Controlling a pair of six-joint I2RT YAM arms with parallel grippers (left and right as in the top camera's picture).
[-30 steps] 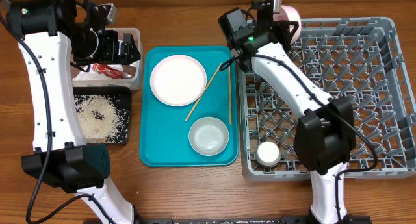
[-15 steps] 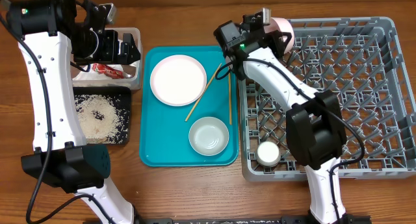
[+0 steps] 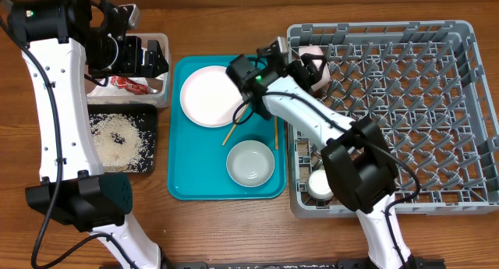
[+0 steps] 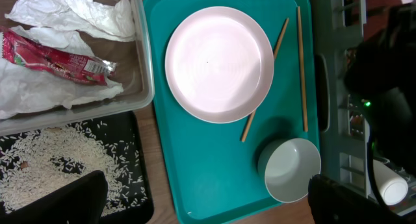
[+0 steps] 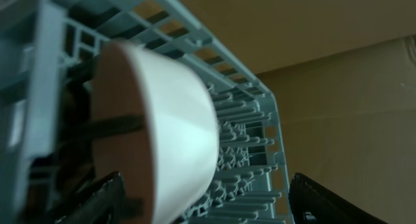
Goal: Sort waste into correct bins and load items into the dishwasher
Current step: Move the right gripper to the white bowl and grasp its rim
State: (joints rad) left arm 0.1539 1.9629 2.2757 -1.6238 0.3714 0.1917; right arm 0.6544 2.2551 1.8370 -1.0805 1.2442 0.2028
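Small pale bowl (image 5: 175, 126) just came down into the square grey plastic rack (image 3: 405, 105) — my right fingers (image 5: 104, 201) spread, released — one loaded.

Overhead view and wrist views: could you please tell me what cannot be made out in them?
Overhead: the left arm covers most of the tub.
Overhead: the right arm crosses the chopsticks and part of the cup.
Right wrist: the bowl hides part of the rack.

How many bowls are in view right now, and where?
2. The first bowl sits upright on the teal tray; the second bowl lies on its side in the grey rack, far left corner. The right arm could hide more.
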